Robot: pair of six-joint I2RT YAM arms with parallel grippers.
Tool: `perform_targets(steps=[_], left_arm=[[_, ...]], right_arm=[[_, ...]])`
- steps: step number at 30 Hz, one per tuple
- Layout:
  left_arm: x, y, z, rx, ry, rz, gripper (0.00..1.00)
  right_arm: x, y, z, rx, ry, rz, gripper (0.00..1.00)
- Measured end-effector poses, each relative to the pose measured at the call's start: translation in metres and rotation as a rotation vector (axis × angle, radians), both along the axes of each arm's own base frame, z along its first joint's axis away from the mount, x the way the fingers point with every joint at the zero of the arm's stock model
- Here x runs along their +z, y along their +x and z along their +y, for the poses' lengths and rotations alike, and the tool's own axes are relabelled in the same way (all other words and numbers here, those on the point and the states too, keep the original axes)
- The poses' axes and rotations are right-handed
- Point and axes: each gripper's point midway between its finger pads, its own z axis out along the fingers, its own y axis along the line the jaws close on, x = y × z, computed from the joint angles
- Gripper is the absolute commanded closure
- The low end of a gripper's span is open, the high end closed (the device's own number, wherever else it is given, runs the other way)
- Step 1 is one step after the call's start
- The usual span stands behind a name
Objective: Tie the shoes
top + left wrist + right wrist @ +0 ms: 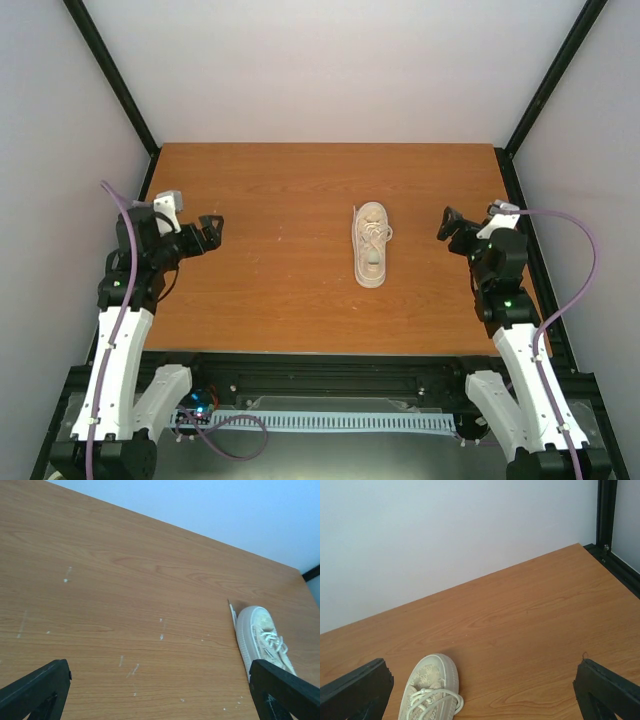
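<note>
A small cream sneaker (371, 246) with thin white laces lies in the middle of the wooden table (280, 280), toe pointing away. The laces lie in loose loops over its top and right side. It shows at the right edge of the left wrist view (260, 637) and at the lower left of the right wrist view (430, 690). My left gripper (211, 232) is open and empty, well left of the shoe. My right gripper (450, 226) is open and empty, to the right of the shoe. Both hover above the table.
White walls and black frame posts (115, 75) enclose the table on three sides. The black frame corner (607, 525) shows at the far right. Small white specks (161, 636) mark the wood left of the shoe.
</note>
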Motion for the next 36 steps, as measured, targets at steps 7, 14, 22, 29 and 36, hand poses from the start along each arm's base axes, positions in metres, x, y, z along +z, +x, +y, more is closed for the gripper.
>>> perform_targets(steps=[7, 14, 22, 29, 36], left_arm=[[-0.004, 0.000, 0.014, 0.075, 0.041, 0.008, 0.00], [-0.008, 0.001, 0.026, 0.141, 0.070, 0.023, 0.00], [-0.014, -0.001, 0.036, 0.205, 0.068, 0.045, 0.00], [-0.021, 0.001, 0.042, 0.244, 0.081, 0.072, 0.00], [-0.022, 0.001, 0.047, 0.273, 0.090, 0.075, 0.00]], right_arm=[[-0.011, -0.005, 0.001, 0.005, 0.009, 0.049, 0.00], [-0.030, -0.010, 0.021, 0.116, 0.034, 0.116, 0.00], [-0.072, -0.011, 0.062, 0.340, 0.073, 0.271, 0.00], [-0.108, -0.008, 0.093, 0.419, 0.032, 0.439, 0.00], [-0.143, -0.003, 0.132, 0.474, -0.047, 0.573, 0.13]])
